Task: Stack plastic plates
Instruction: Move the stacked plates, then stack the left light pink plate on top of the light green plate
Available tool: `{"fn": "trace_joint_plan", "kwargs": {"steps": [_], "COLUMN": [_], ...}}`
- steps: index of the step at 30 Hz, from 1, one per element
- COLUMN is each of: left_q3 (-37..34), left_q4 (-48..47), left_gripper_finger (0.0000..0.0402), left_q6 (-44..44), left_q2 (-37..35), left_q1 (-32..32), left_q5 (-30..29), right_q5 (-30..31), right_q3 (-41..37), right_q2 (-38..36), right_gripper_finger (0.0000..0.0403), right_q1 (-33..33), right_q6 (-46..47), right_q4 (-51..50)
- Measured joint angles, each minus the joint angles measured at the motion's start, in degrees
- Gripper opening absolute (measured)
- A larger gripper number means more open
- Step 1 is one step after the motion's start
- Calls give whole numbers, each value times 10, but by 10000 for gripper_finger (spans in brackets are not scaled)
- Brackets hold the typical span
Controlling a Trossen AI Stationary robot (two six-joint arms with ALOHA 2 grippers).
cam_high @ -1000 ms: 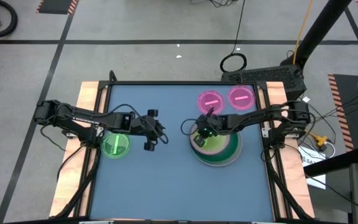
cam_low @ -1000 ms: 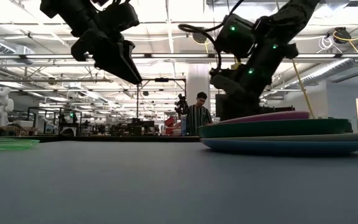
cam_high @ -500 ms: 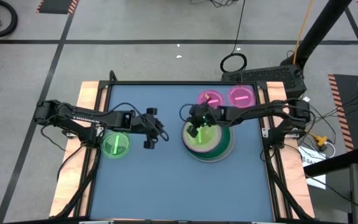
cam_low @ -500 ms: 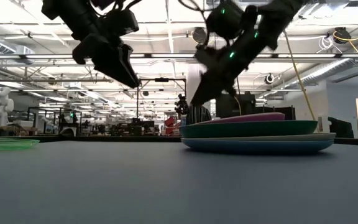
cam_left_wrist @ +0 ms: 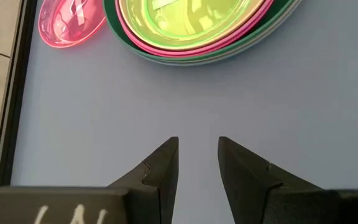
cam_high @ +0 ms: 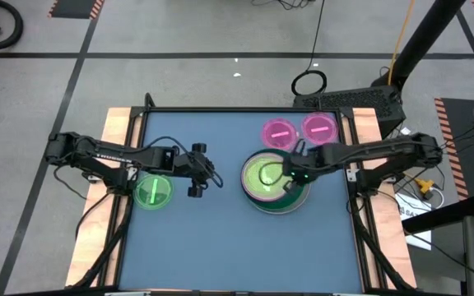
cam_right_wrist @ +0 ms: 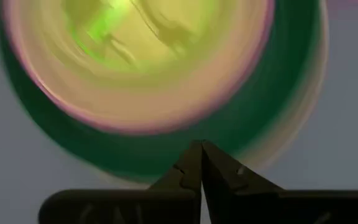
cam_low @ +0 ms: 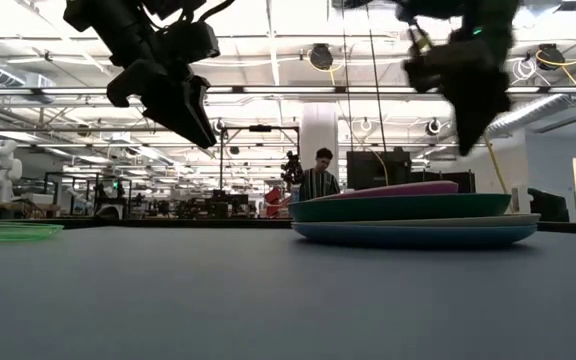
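- Stack of plates (cam_high: 274,182) sitting right of centre on the blue table (cam_high: 220,238), toward the right arm's side.
- From the bottom up in the low view: a blue plate (cam_low: 413,236), a thin white one (cam_low: 508,220), a dark green one (cam_low: 398,207), then a purple edge (cam_low: 408,188) tilted a bit on top.
- Nested in the top of the pile: a translucent green plate (cam_high: 263,174) with a pink rim (cam_left_wrist: 185,51) peeking out around it, nothing inside but glare.
- Two small translucent pink plates, one (cam_high: 278,133) just behind the stack and another (cam_high: 320,127) beside it, near the table's far right edge. Both empty, each with a light streak across the middle.
- One more small translucent green plate (cam_high: 152,191) lying alone by the left edge of the table, well apart from the stack, mostly clear of the left arm.
- Right gripper (cam_high: 289,174) hanging over the right side of the stack, raised clear of it in the low view, fingertips (cam_right_wrist: 199,163) pressed together, holding nothing.
- Left gripper (cam_high: 196,179) parked in the air left of centre, between the lone green plate and the stack, fingers (cam_left_wrist: 163,168) spread with a gap, empty, pointed toward the pile.
- Way behind the table in the low view: a person (cam_low: 319,180) standing in the room.
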State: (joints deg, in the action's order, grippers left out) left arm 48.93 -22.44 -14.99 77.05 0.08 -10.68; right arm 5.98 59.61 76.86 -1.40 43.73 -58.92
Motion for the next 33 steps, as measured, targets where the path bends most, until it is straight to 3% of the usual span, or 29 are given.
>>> {"fn": "trace_joint_plan", "kwargs": {"steps": [4,7,12,17,19,24,27,30,33], "left_q3": [0,0,0,0,0,0,0,0,0], "left_q4": [0,-1,0,23,33,27,21,23,38], "left_gripper_finger": [120,120,120,120,120,120,120,120,120], "left_q6": [5,7,3,-4,-4,21,37,37,30], "left_q2": [0,0,0,0,0,0,0,0,0], "left_q1": [0,0,0,0,0,0,0,0,0], "left_q5": [0,0,0,0,0,0,0,0,0], "right_q5": [-4,-45,-44,82,85,63,123,201,211], "right_q3": [-38,-102,-208,-225,-224,-188,-170,-165,-165], "right_q2": [-17,-22,-20,-16,-17,-45,-66,-80,-80], "right_gripper_finger": [0,0,0,0,0,0,0,0,0], "right_q1": [-37,-61,-91,-76,-63,-57,-51,-25,24], "right_q6": [94,132,155,80,30,-18,-10,-3,-8], "right_q4": [-67,-46,159,355,393,299,217,213,233]}}
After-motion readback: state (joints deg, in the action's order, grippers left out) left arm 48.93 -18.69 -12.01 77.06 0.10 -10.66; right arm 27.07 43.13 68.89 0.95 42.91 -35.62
